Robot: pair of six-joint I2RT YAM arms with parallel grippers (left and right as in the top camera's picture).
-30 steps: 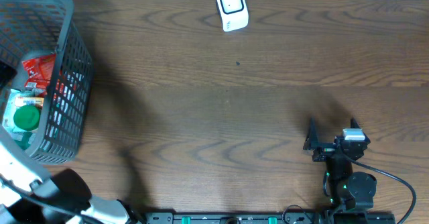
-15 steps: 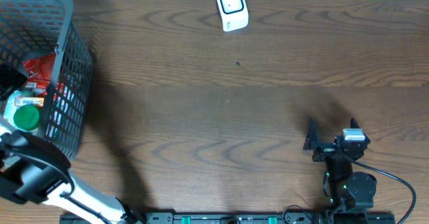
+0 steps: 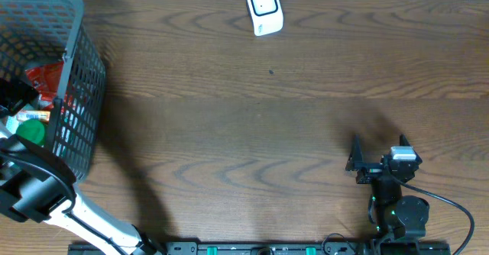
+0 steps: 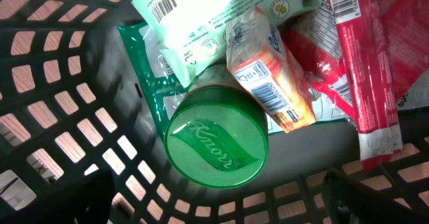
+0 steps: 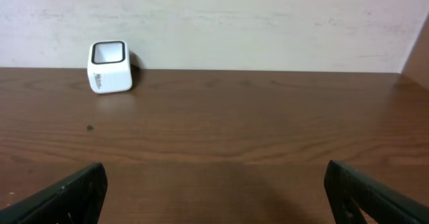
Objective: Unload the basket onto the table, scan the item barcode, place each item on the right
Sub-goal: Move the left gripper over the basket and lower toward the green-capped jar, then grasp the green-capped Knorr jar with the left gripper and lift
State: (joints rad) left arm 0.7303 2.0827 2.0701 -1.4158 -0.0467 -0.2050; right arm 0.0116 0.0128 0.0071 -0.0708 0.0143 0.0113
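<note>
**Left arm now reaching into the basket**

A second ago the left arm was higher up, at the basket's edge. It has since come down, and the left claw [image 3: 14, 96] now hangs inside the grey basket [image 3: 80, 72], covering part of the goods. The right arm and the scanner [image 3: 264, 9] have not moved.

The basket [image 4: 60, 70] is dark plastic lattice with square holes. Straight below the left claw [image 4: 218, 187], between its spread, empty fingers, stands a jar with a round, glossy green lid [image 4: 216, 145] embossed with a brand name. Just beyond the lid lies a boxy orange packet [image 4: 268, 70] with a barcode on its white end. Farther off is a soft pale-green pack [image 4: 201, 16], barcode up. A crinkled red foil packet [image 4: 362, 56] lies to the claw's right.

The right claw [image 3: 380, 145] rests low over the wood-grain table [image 3: 252, 133], fingers wide apart and holding nothing. From its wrist [image 5: 218, 194], the white, rounded-cube scanner [image 5: 109, 66] sits far ahead and to the left, by the wall.
</note>
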